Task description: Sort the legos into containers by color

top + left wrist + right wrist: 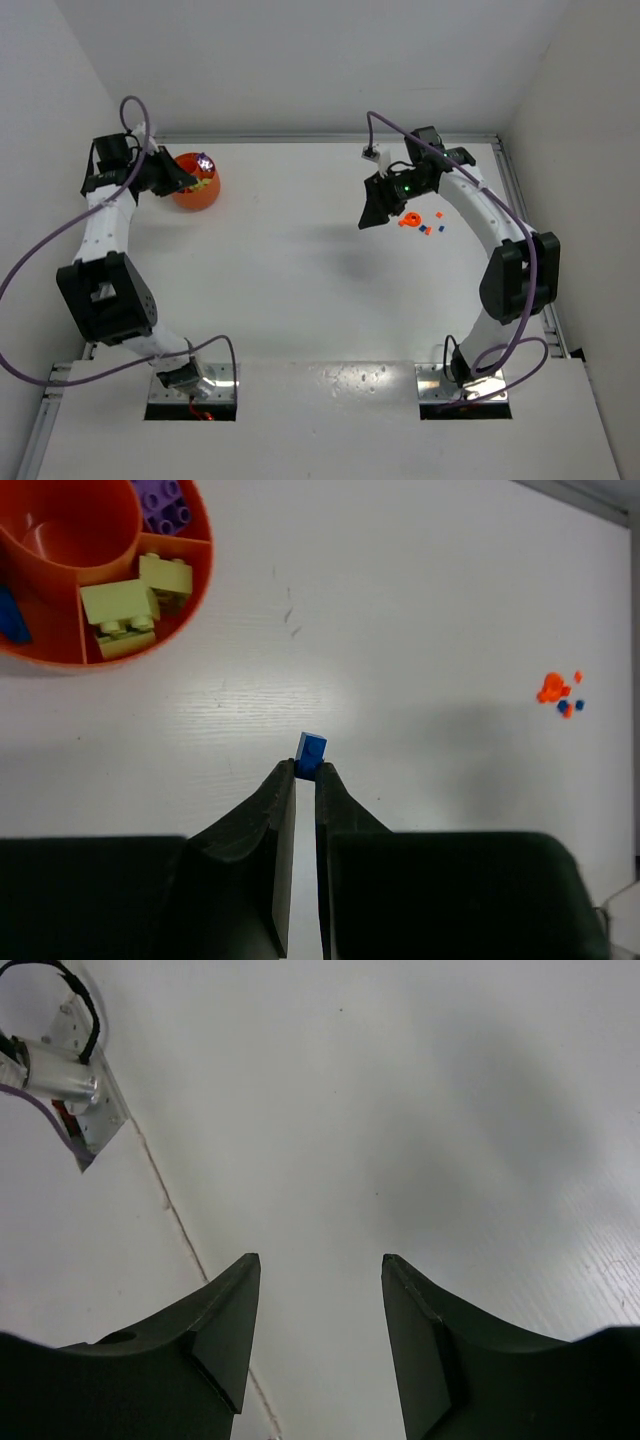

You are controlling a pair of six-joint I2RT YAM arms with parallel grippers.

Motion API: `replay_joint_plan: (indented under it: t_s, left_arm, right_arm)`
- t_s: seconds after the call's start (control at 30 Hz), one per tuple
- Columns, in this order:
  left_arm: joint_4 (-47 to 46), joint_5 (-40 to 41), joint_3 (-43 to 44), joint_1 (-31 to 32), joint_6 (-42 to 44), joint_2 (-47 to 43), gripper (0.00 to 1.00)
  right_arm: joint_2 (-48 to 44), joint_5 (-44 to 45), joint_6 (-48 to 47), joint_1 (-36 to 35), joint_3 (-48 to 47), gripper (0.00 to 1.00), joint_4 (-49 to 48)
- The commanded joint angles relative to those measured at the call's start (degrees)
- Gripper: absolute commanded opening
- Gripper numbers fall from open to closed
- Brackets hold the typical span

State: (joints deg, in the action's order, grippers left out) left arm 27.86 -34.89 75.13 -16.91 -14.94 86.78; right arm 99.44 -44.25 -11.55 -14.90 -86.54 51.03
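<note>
My left gripper (pixel 306 769) is shut on a small blue brick (pixel 311 753) at its fingertips, held up at the orange bowl (pixel 190 575). The bowl has compartments: yellow-green bricks (pixel 135 605), purple bricks (pixel 162 502), a blue brick (pixel 10 615) at the left edge. In the top view the left gripper (pixel 183 180) hovers at the bowl (pixel 200 195). Loose orange and blue bricks (pixel 418 222) lie at the right; they also show in the left wrist view (pixel 558 692). My right gripper (pixel 320 1265) is open and empty above bare table, left of the bricks in the top view (pixel 375 215).
White walls enclose the table at the back and sides. A small metal fitting with a cable (pixel 60 1075) sits at the table's corner in the right wrist view. A metal rail runs along the back edge.
</note>
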Motion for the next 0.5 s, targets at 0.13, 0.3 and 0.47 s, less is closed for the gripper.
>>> replay_joint_plan:
  t_s: [0.13,0.3,0.47]
  left_arm:
    - [0.26,-7.04,12.04,-4.98,-9.49,10.5,0.0]
    - [4.31,-2.29,18.46,-7.0,-5.81,14.72,0.0]
    - [6.42,1.67,20.4,-8.23,-5.28,17.36,0.0]
  right_arm:
    - [-1.79,1.27,0.92,0.04,-0.9,0.53,-2.33]
    - [-1.26,1.8,0.92,0.04,-0.91,0.53,-2.33]
    - [0.32,1.8,1.44,0.04,-2.49,0.53,-1.81]
